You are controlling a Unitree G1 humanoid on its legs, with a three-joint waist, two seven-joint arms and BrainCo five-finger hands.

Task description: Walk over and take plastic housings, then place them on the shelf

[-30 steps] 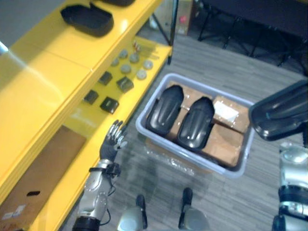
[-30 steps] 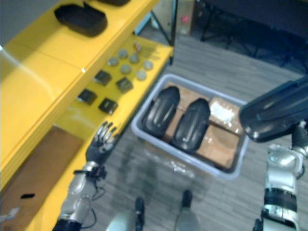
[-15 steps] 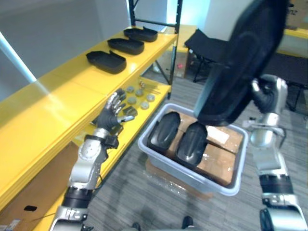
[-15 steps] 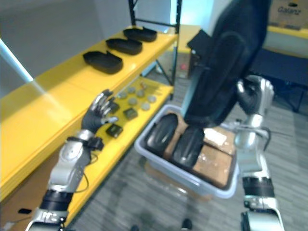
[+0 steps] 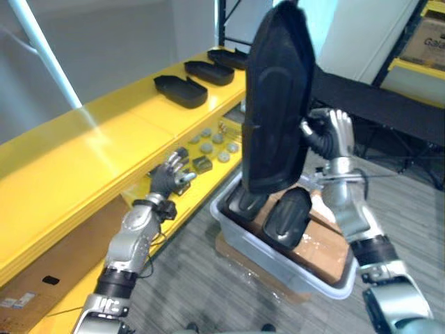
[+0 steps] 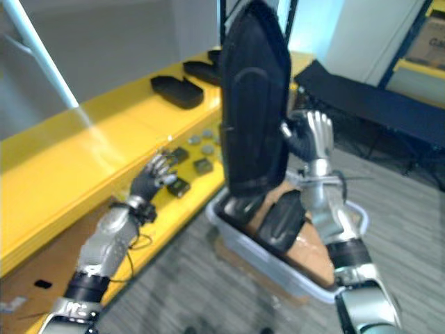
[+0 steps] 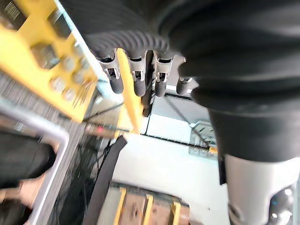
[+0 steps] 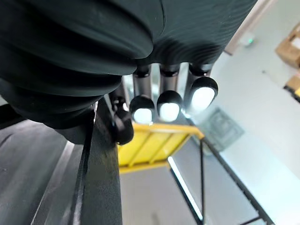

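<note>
Right hand (image 5: pixel 331 136) is raised at the middle of your head views. Its thumb and fingers are clamped on one long edge of the held housing (image 5: pixel 274 104), a large black plastic shell. The shell stands nearly upright with its narrow end up, hanging above the grey bin (image 5: pixel 274 256) on the floor. In the right wrist view you see the thumb pressed against the shell's rim, with the dark fingertips (image 8: pixel 169 105) lined up beside it.

Left hand (image 5: pixel 170 179) is held out beside the front edge of the yellow shelf (image 5: pixel 83 160), at its lower level. Its fingers are relaxed and slightly spread, and it holds nothing.

Two housings (image 5: pixel 288 216) lie side by side in the bin, at the end nearest the shelf. They rest on brown cardboard (image 5: pixel 330 250).

Three housings (image 5: pixel 181 90) sit open side up in a row along the far end of the shelf's top board.

On the lower level, just past the left hand, note grey discs (image 5: pixel 212 139) and small dark blocks (image 5: pixel 201 164).
</note>
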